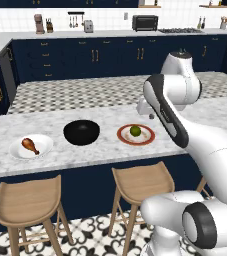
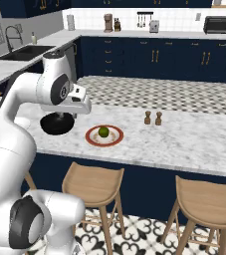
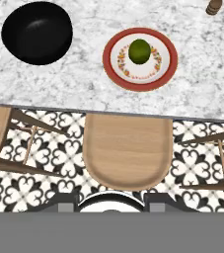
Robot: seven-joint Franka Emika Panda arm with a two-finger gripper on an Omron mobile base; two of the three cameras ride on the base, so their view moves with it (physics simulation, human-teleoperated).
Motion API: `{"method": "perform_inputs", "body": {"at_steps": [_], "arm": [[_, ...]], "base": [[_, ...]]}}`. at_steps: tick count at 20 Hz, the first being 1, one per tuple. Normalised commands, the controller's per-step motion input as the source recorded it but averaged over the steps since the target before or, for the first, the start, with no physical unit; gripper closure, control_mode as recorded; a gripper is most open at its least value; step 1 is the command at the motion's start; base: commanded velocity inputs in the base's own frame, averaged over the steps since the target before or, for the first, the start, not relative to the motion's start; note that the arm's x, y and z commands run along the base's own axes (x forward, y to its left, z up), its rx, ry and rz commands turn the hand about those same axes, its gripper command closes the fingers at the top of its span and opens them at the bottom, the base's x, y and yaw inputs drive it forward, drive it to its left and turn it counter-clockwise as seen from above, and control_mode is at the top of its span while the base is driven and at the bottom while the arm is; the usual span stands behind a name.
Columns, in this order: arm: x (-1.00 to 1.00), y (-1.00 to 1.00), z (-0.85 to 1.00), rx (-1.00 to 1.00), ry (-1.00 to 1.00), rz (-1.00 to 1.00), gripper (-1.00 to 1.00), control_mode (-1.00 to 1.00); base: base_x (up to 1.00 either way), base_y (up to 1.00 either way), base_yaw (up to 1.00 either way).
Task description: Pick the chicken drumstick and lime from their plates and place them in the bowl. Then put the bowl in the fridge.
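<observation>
Right, the chicken drumstick (image 1: 30, 145) lies on the plain white plate (image 1: 44, 147) at the left of the marble counter (image 1: 85, 155), the black bowl (image 1: 81, 132) sits beside it, and the lime (image 1: 135, 131) rests on the red-rimmed plate (image 1: 147, 139) just past the bowl. The gripper (image 3: 111, 207) hangs high over a wooden stool (image 3: 127, 150), holding nothing, its opening impossible to judge

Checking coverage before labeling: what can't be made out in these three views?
- Pincer: hidden behind the arm's own links in the left base view; in the right base view too small and dark against the bowl to tell open or shut.
- Bowl, right base view: partly covered by the arm.
- Two small brown shakers: cut off by the hand view's top edge.
- Back-counter appliances: too small to identify beyond rough shape.
</observation>
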Motion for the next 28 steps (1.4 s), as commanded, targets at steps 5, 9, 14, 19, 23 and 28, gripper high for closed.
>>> {"method": "perform_inputs", "body": {"at_steps": [5,9,14,19,23,28], "arm": [[-0.07,-0.2,-0.44,-0.04,0.0,0.0,-1.0,-1.0],[0.18,-0.33,-0.95,-0.07,-0.04,0.0,-1.0,-1.0],[0.93,-0.12,-0.45,0.01,-0.02,-0.05,-1.0,-1.0],[0.89,-0.03,-0.14,0.02,0.0,-0.05,-1.0,-1.0],[0.9,0.0,-0.15,0.05,-0.01,0.0,-1.0,-1.0],[0.36,-0.01,-0.33,0.08,-0.02,0.0,-1.0,-1.0]], "base": [[0.0,0.0,0.0],[0.0,0.0,0.0],[0.0,0.0,0.0],[0.0,0.0,0.0],[0.0,0.0,0.0],[0.0,0.0,0.0]]}}
